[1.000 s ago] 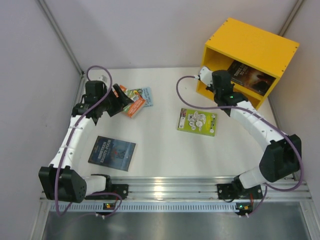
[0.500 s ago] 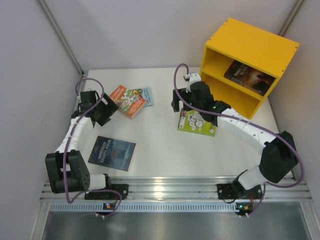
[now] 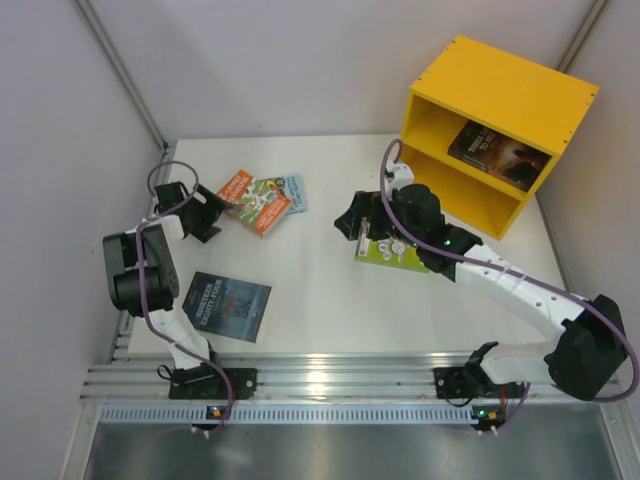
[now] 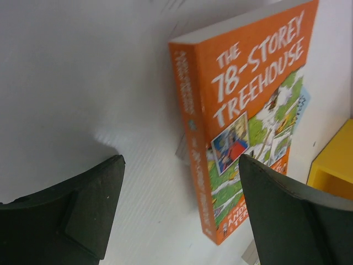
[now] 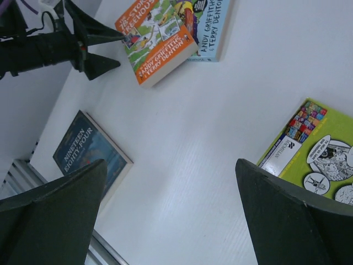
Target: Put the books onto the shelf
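**Overhead view.** The yellow shelf point(image 3: 510, 85) stands at the far right corner of the desk point(image 3: 320, 300), its open front turned toward the arms. One dark book point(image 3: 497, 152) lies in the upper compartment. Four books lie flat on the desk:
- an orange book point(image 3: 252, 203) overlapping a light blue book point(image 3: 294, 188), far left;
- a blue-grey book point(image 3: 225, 305) near the left arm's base;
- a green book point(image 3: 400, 252) centre right, partly under the right arm point(image 3: 480, 265).

The left jaws sit just beside the orange book's left edge. The right jaws hang at the green book's left end.

**Left wrist view.** The left jaws stand wide apart and empty, low over the desk. The orange book point(image 4: 248, 110) lies just ahead, spine toward the camera (the title reads "The 78-Storey Treehouse" here). A corner of the shelf point(image 4: 333, 165) shows at the right edge.

**Right wrist view.** The right jaws are spread wide, holding nothing, above the desk between the books. The blue-grey book point(image 5: 88, 152) reads "Nineteen Eighty-Four", and the light blue book point(image 5: 212, 22) shows its authors' names. The green book point(image 5: 314, 157) lies at right and the orange book point(image 5: 160, 38) at top, with the left arm point(image 5: 33, 52) pointing at its corner.
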`<state>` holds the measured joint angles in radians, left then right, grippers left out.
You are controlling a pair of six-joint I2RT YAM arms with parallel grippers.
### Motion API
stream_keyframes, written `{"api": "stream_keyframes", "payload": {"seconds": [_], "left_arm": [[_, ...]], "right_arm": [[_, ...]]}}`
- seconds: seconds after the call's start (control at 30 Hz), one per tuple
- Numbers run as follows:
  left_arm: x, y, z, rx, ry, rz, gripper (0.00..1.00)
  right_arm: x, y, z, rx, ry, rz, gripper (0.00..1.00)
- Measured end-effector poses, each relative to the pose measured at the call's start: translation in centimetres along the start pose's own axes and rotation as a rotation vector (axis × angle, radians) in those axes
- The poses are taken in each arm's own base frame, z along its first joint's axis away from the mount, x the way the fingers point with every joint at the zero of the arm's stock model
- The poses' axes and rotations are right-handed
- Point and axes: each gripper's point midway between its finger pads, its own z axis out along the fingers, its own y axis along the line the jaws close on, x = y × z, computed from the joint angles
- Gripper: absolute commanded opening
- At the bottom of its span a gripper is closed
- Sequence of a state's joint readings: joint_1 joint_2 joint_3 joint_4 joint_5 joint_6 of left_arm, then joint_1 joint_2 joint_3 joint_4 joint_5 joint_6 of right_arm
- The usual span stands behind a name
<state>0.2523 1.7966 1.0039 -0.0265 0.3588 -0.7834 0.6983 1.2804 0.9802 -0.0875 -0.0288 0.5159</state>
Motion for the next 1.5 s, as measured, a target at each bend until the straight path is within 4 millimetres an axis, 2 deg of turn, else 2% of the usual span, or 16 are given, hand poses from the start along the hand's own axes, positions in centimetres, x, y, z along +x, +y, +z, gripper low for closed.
{"api": "stream_keyframes", "payload": {"seconds": [0.17, 0.3, 0.43, 0.47, 0.57, 0.7, 0.83, 0.93, 1.03, 1.13, 1.23, 1.33, 1.5], "left_arm": [[-2.1, -2.2, 2.5, 0.109, -0.03, 0.011, 0.86], [-2.9, -3.0, 3.8, 0.157, -0.029, 0.012, 0.74], [-2.8, -3.0, 4.7, 0.179, -0.012, -0.013, 0.42], [-2.6, -3.2, 4.8, 0.197, 0.0, -0.022, 0.22], [-3.1, -4.6, 4.3, 0.251, 0.01, -0.037, 0.0], [-3.2, -5.6, 3.7, 0.273, 0.022, -0.061, 0.0], [-3.0, -7.7, 1.6, 0.271, 0.009, -0.057, 0.0], [-1.8, -10.6, -1.1, 0.275, -0.004, -0.014, 0.0], [1.1, -13.9, -3.6, 0.284, 0.012, 0.042, 0.0], [5.4, -16.6, -6.0, 0.298, 0.07, 0.096, 0.0], [8.8, -17.8, -7.9, 0.296, 0.129, 0.124, 0.0], [10.6, -17.9, -9.3, 0.267, 0.152, 0.127, 0.0], [12.3, -17.5, -10.7, 0.236, 0.174, 0.108, 0.0]], "right_arm": [[-2.0, 1.0, -1.3, -0.029, -0.07, -0.001, 1.0], [-2.8, 0.8, -1.8, -0.013, -0.103, -0.015, 1.0], [-3.1, 0.3, -2.0, 0.013, -0.118, -0.037, 1.0], [-3.1, 0.2, -2.0, 0.018, -0.119, -0.047, 1.0], [-2.9, -0.2, -2.1, 0.033, -0.107, -0.088, 1.0], [-2.6, -0.7, -2.4, 0.057, -0.072, -0.165, 1.0], [-3.7, 0.7, -2.2, 0.062, -0.07, -0.273, 0.98], [-5.0, 3.7, -1.2, 0.052, -0.079, -0.405, 0.9], [-5.0, 8.0, 0.0, 0.02, -0.095, -0.595, 0.9], [-2.8, 11.4, 1.2, 0.018, -0.084, -0.807, 0.9], [0.6, 13.3, 2.8, 0.026, -0.038, -0.995, 0.9], [4.0, 13.6, 4.1, 0.069, 0.013, -1.164, 0.9], [6.4, 12.6, 5.6, 0.197, 0.049, -1.364, 0.89]]}}
